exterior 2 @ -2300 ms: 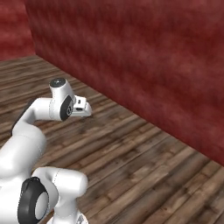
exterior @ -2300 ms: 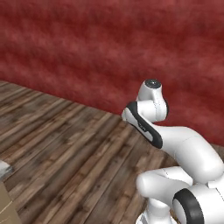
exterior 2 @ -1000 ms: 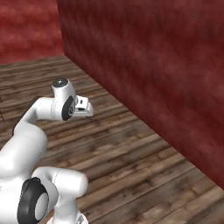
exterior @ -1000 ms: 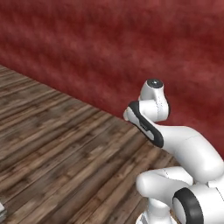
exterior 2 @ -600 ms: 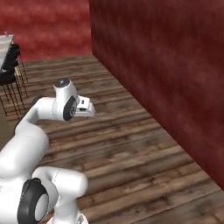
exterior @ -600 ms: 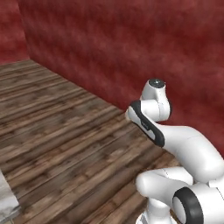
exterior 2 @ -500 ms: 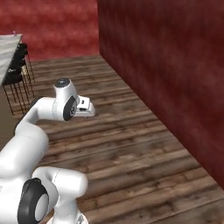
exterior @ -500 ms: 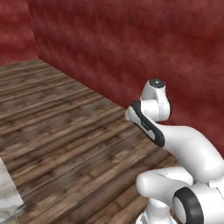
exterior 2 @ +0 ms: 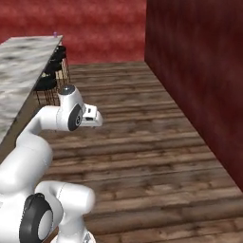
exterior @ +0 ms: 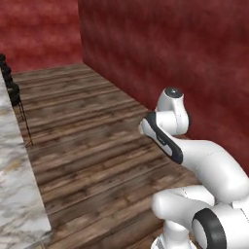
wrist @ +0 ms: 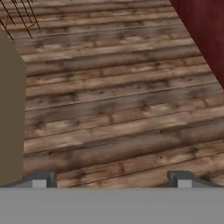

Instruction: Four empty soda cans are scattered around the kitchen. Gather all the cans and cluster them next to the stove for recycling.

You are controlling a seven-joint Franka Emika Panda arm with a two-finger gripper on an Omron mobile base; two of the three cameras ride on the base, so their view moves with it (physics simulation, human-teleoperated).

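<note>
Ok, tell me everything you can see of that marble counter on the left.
The marble counter is a long slab with a grey-and-white veined top that looks like polished stone, running away toward the red back wall. Black wire-legged stools stand along its edge on the wood floor. A tiny purple object sits at its far end, too small to identify. Its near end lies left of the arm, apart from it.

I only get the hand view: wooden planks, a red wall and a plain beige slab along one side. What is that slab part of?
Observer: It looks like the side of a long counter. The right base view shows its grey-white marble top.
Operator: Is anything standing on that top?
Observer: Yes, a small purple thing sits at the far end. It is too tiny to say whether it is one of the cans.
</note>
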